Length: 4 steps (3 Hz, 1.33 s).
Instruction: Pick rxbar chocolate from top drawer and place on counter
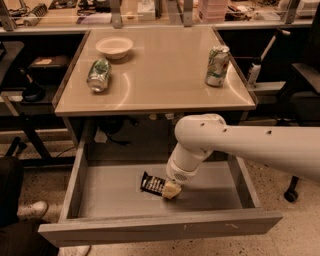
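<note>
The top drawer (100,192) is pulled open below the counter (165,75). The rxbar chocolate (151,183), a small black bar with pale text, lies on the grey drawer floor near the middle. My gripper (171,189) reaches down into the drawer from the right on the white arm and sits at the bar's right end, touching or covering it. The arm's wrist hides the part of the bar under it.
On the counter stand a white bowl (114,47) at the back left, a green-and-white can (98,75) lying on its side at the left, and an upright can (217,65) at the right. A cluttered bench (150,12) runs behind. A person's shoe (31,210) is at the lower left.
</note>
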Tool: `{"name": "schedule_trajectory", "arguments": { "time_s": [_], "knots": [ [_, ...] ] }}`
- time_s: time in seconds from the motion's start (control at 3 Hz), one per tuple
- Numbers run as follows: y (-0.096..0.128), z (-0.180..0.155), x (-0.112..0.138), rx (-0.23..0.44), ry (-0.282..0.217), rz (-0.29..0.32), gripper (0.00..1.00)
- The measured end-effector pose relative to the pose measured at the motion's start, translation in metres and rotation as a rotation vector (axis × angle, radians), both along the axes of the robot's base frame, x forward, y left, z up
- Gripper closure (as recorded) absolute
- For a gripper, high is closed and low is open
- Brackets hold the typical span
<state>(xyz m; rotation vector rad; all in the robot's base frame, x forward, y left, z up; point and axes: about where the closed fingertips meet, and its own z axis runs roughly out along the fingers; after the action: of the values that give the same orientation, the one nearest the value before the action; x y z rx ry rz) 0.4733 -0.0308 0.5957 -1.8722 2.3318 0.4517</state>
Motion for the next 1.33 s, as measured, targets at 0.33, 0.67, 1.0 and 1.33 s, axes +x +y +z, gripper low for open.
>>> {"name": "schedule_trajectory", "arguments": {
  "time_s": [0.33,0.67,1.0,1.33],
  "knots": [
    [-0.003,0.007,0.001,0.027,-0.021,0.009,1.00],
    [-0.003,0.006,0.002,0.046,-0.029,0.014,1.00],
    [-0.001,0.014,0.006,0.064,-0.050,0.025,1.00],
    [-0.002,0.041,0.013,0.088,-0.095,0.049,1.00]
  ]
}}
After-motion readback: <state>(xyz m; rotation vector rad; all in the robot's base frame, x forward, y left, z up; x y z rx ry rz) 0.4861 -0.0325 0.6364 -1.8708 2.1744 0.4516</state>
